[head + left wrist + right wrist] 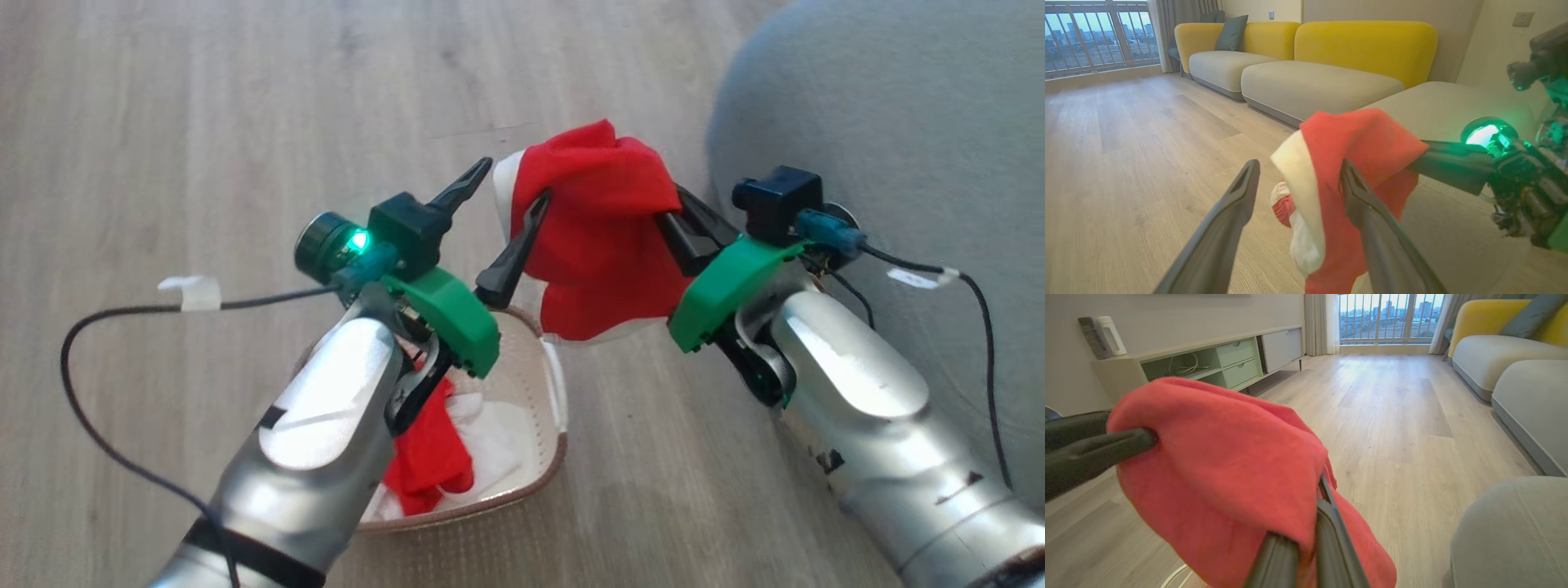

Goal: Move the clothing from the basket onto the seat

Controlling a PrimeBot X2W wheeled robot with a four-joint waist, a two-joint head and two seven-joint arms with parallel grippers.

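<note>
**Red garment lifted, R hand has it**

We see the R hand (673, 219) clamped shut on a red garment (596, 237) w/ a white band. The garment hangs in the air over the floor (204, 122), just past the basket (549, 461) rim's far corner and clear of the seat (898, 122). The L hand (517, 181) is spread wide. One finger (514, 249) presses on the cloth, the other stands free, so no grip there. The basket sits on the floor under the L arm, w/ more clothing (429, 465), red and white, inside. The seat's rounded edge is just beside the R wrist.
</note>
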